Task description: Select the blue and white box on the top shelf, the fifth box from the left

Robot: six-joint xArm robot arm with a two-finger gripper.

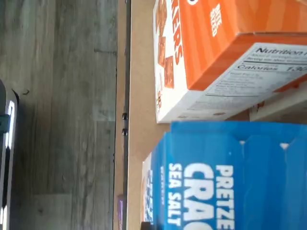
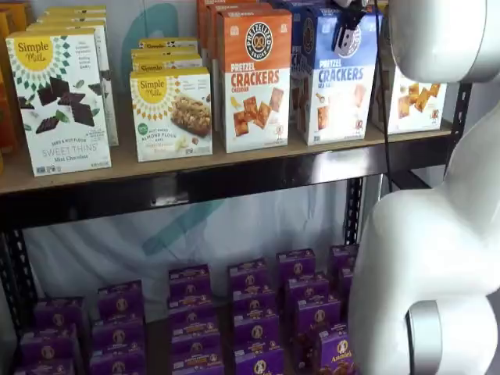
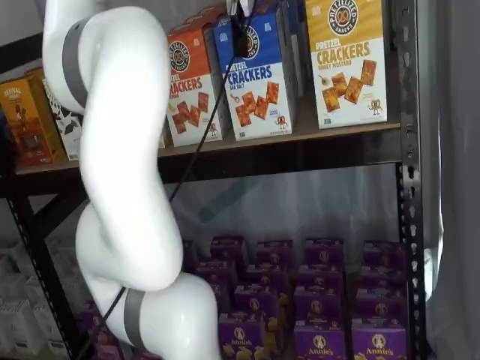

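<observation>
The blue and white box is seen standing tall on the top shelf, beside an orange box. The claw is held just before its blue top; its grip cannot be told.

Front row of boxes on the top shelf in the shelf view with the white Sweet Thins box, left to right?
Sweet Thins mint chocolate box → almond flour bar box → orange Pretzel Crackers box → blue and white box, with the hand in front of it.

Purple boxes crowd the lower shelf (orange cheddar box above, beside Simple Mills boxes).
</observation>
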